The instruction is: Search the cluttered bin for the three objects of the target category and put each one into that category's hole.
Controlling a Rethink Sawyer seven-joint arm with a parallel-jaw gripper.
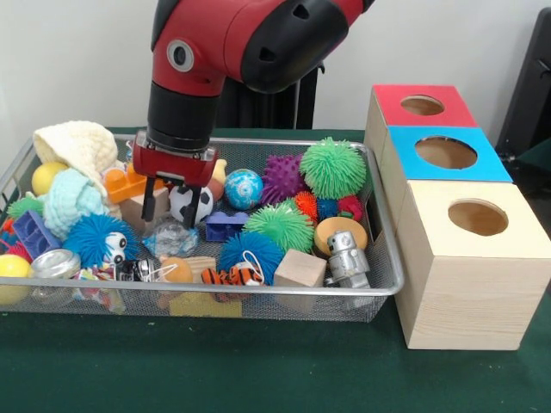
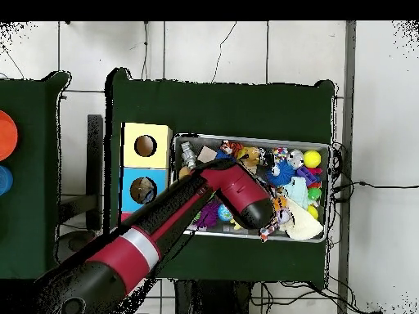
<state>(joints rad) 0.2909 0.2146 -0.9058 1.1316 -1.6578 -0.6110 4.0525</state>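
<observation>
My glossy red shell (image 1: 232,34) hangs over a wire-mesh metal bin (image 1: 383,258). Inside lie rubbery spiky balls (image 1: 332,168) and a smooth wooden cube (image 1: 300,268). The boxes (image 1: 469,284) look like matt, grained wood.

Green cloth (image 1: 258,370) lies under and around the claw (image 1: 172,206); well apart from it, an orange disc (image 2: 4,135), a blue disc (image 2: 3,178) and floor cables (image 2: 372,186)

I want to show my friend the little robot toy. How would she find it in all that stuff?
Start at the wire bin full of toys and go to its front corner nearest the wooden boxes. There, beside a plain wooden cube, stands the little robot toy. It is the only shiny silver thing with eyes; its neighbours are fuzzy, spiky or wooden.
</observation>
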